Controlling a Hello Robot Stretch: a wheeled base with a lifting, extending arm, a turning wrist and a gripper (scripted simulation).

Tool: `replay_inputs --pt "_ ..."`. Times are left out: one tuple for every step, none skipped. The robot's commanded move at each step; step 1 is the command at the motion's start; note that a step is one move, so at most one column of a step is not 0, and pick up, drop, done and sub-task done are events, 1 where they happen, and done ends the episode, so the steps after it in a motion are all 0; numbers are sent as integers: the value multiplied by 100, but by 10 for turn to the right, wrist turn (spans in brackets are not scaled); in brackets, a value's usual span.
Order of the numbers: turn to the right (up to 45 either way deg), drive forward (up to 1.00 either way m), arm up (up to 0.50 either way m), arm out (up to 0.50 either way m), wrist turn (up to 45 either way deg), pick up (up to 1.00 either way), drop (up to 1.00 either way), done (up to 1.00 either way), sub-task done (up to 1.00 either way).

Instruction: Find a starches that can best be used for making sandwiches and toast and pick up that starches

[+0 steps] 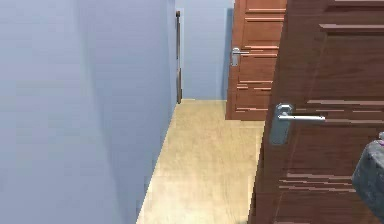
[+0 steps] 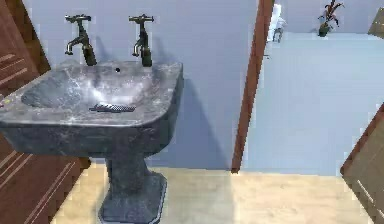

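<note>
- Dark grey marbled pedestal sink [image 2: 92, 126] stands closest in the arm side view, its basin at that view's left and its pedestal [image 2: 135, 185] set on the light wooden floor [image 2: 260, 200].
- Two dark taps rise at the back of the basin: one tap [image 2: 78, 38] toward the left, the other tap [image 2: 141, 36] just right of it, both upright.
- Inside the basin lies a slotted drain [image 2: 112, 108].
- Behind the sink is a blue wall [image 2: 205, 70]; right of it stands a reddish-brown door frame [image 2: 252, 80].
- Beyond the frame, at the arm side view's top right, a potted plant [image 2: 327, 17] stands on a pale surface, with a small white object [image 2: 277, 22] near the frame.
- In the forward view, a brown panelled door [image 1: 325, 150] stands at the right, bearing a silver lever handle [image 1: 292, 118].
- At that view's lower right edge shows a grey marbled corner [image 1: 371, 172], which looks like the sink's rim.
- Farther along the passage is a second brown door [image 1: 258, 60] with its own handle [image 1: 239, 55].
- Between the long blue wall [image 1: 80, 100] at the left and the doors runs a strip of pale wooden floor [image 1: 205, 150].
- Near the far corner hangs a thin dark upright strip [image 1: 179, 60]; what it is cannot be told.
- Where the starch lies, which way it points and how its long axis runs cannot be told.
- How the gripper's fingers stand cannot be told.
</note>
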Motion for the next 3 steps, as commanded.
replay_inputs --pt "0 75 0 0 0 0 0 0 0" --pt "60 0 0 0 0 0 0 0 0" --pt "0 45 0 0 0 0 0 0 0"
